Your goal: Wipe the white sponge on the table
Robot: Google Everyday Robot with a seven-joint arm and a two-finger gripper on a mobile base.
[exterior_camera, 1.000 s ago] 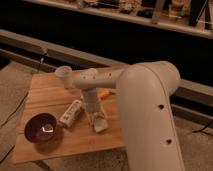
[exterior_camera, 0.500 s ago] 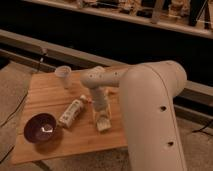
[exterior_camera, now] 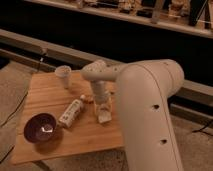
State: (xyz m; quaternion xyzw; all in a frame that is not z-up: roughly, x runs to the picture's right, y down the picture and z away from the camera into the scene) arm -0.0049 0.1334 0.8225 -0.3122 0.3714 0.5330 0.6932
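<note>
The white sponge (exterior_camera: 104,118) is a small off-white block above the light-brown wooden table (exterior_camera: 47,95), right of its middle. My gripper (exterior_camera: 102,108) points down at a slant from the white arm (exterior_camera: 145,110) and sits directly on top of the sponge, touching its upper end. The sponge's lower part shows below the gripper.
A white labelled bottle (exterior_camera: 71,113) lies on its side left of the sponge. A dark purple bowl (exterior_camera: 41,127) sits near the front left corner. A pale cup (exterior_camera: 64,76) stands at the back. The table's right edge is close behind my arm. Light grey railings run behind the table.
The arm's upper links still reach left to above the sponge. The gripper and sponge shifted slightly right and back above the table.
</note>
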